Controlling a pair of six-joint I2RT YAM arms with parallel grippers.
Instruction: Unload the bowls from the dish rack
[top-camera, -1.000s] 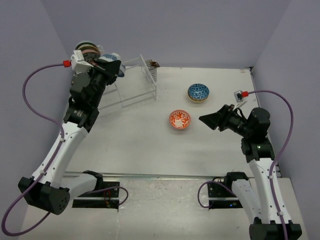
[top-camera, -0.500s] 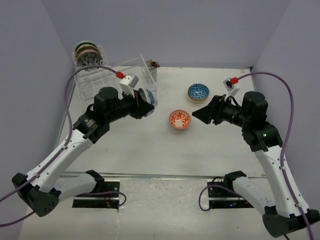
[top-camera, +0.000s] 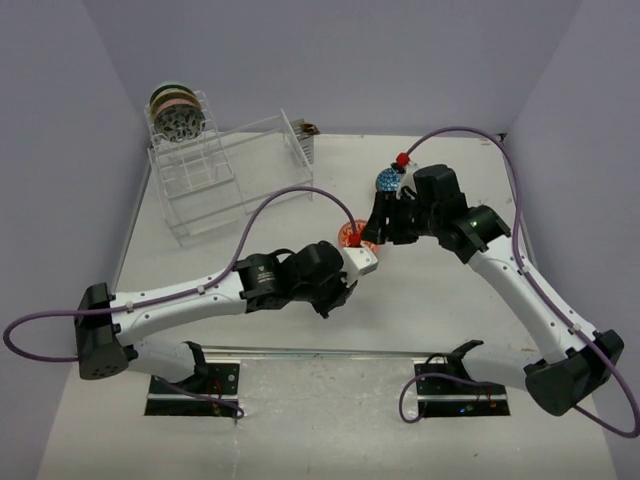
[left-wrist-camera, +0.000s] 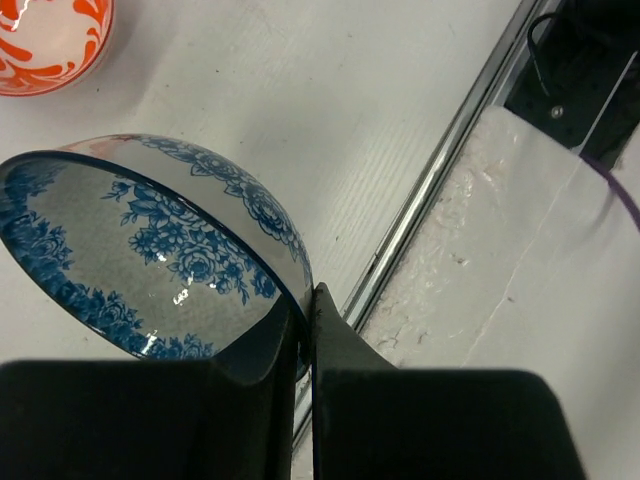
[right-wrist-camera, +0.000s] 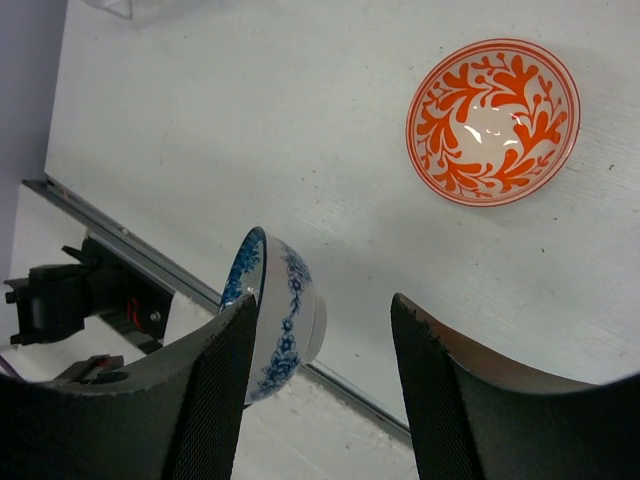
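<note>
My left gripper (left-wrist-camera: 305, 300) is shut on the rim of a white bowl with blue flowers (left-wrist-camera: 150, 250), holding it tilted on edge above the table near the front rail. In the top view this gripper (top-camera: 333, 292) is at the near middle. My right gripper (right-wrist-camera: 320, 305) is open and empty, its fingers framing that bowl (right-wrist-camera: 280, 310) from farther off, and it hovers by the orange-red bowl (top-camera: 352, 237) in the top view (top-camera: 377, 228). A dark blue bowl (top-camera: 388, 181) sits behind it. The clear dish rack (top-camera: 235, 175) stands far left with bowls (top-camera: 178, 110) in its tall tier.
A metal rail (left-wrist-camera: 430, 190) runs along the table's front edge, with the black arm mounts (top-camera: 185, 385) beyond it. The orange-red bowl (right-wrist-camera: 493, 120) lies upright on the white table. Purple walls close in the left, back and right.
My left arm has carried the blue-flowered bowl from the rack to the near middle of the table. My right arm has swung left, over the orange-red bowl.
</note>
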